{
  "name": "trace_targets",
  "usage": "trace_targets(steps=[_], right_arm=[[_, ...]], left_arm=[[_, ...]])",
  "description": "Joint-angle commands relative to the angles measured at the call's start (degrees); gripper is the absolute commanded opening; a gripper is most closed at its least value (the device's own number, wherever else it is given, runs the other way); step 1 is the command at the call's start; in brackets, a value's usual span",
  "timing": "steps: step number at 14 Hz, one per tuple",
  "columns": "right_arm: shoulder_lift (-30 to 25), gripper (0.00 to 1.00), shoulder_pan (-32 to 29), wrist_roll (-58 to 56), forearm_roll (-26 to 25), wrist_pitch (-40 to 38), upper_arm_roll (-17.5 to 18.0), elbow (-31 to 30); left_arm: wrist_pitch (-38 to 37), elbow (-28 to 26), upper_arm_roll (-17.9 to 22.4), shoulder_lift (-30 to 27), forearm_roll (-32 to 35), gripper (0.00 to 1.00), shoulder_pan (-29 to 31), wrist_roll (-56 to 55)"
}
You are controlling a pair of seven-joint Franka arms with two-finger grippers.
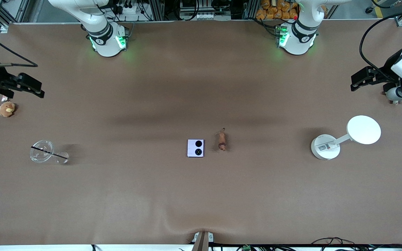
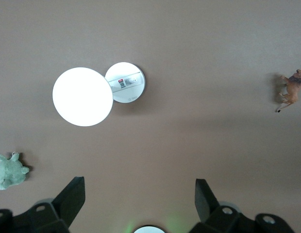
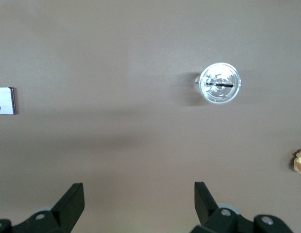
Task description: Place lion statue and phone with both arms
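The lavender-white phone lies flat at the middle of the table, its two black circles up. Beside it, toward the left arm's end, lies the small reddish-brown lion statue. My left gripper hangs open and empty over the table's left-arm end; in its wrist view the lion statue shows well off from the jaws. My right gripper hangs open and empty over the right-arm end; in its wrist view the phone sits at the frame's edge.
A white round stand with a white disc stands near the left gripper. A green plush turtle lies by it. A clear cup with a black straw and a tan plush toy lie at the right-arm end.
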Motion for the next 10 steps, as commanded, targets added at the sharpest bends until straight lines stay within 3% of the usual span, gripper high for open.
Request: trace_targets(steps=[1,6,10], right_arm=[[1.79,1.00,0.69,0.47,0.10,-0.27,-0.17,2.86],[1.88,1.00,-0.45,0.38,4.23,-0.18,-0.35,2.87],[1.88,1.00,-0.36,0.29,4.06,0.44,-0.43,2.87]], left_arm=[[-0.05,1.17,-0.48,0.21,1.30,1.00,0.12,-0.36],[0.03,1.35,-0.74,0.30,1.04,1.00,-0.58,-0.45],[0.47,1.44,-0.91,1.35,0.87,1.00,-1.37,-0.53]])
